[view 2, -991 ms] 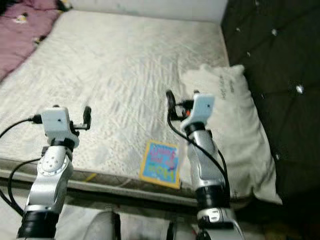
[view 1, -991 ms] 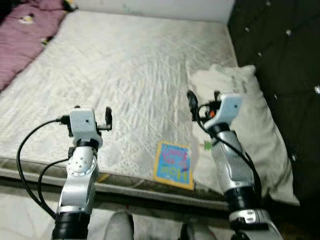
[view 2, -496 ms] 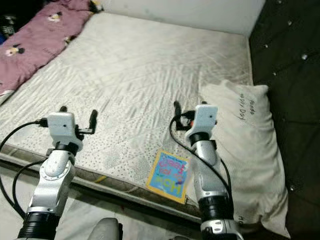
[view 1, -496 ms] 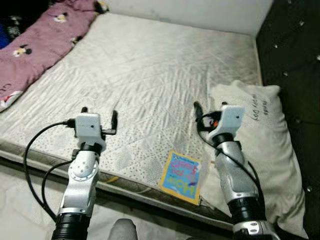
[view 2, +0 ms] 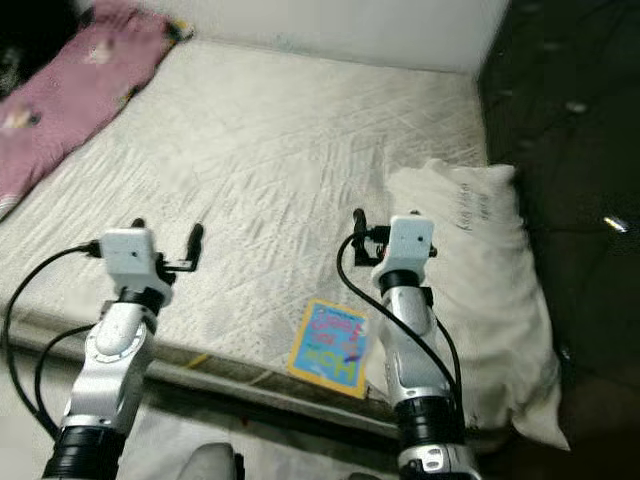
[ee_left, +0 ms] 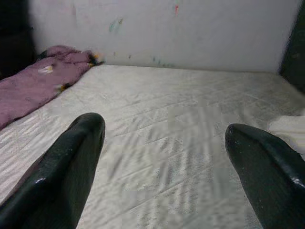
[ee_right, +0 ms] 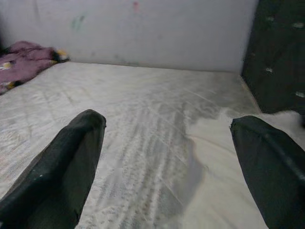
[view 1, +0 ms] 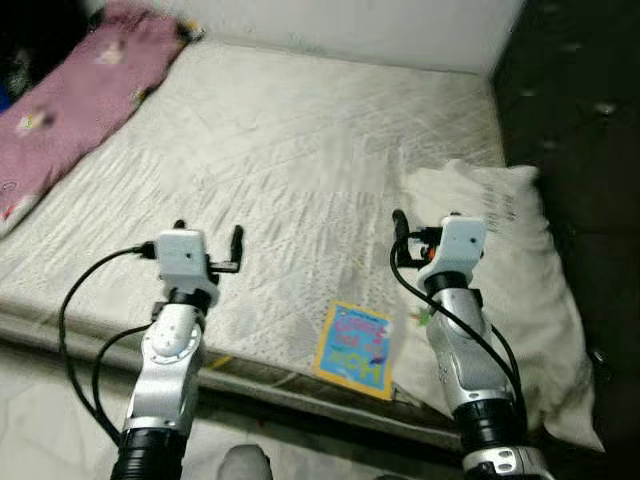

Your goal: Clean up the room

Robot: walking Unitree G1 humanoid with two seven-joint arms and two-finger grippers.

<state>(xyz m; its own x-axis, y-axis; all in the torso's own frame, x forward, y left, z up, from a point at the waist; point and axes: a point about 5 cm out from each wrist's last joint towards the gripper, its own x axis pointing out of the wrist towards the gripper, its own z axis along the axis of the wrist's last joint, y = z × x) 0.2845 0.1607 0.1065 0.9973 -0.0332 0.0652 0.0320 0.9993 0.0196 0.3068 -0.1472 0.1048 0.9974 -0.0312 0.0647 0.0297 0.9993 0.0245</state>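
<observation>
While both the left gripper [view 1: 207, 235] and right gripper [view 1: 425, 222] are hovering wide open and empty above the mattress [view 1: 300, 160], the book [view 1: 356, 348] is overhanging the near edge, risking sliding off if nudged.

Two silver, rounded arms are rising into the head views, each ending in a dark collar near the base. The left tool [view 1: 207, 248] and right tool [view 1: 424, 232] are each wearing a pale boxy housing with thin black fingers [ee_left: 62, 171] jutting from it. Black cables are looping beside the left arm and trailing down the right. An orange spot is showing beneath the right housing.
</observation>
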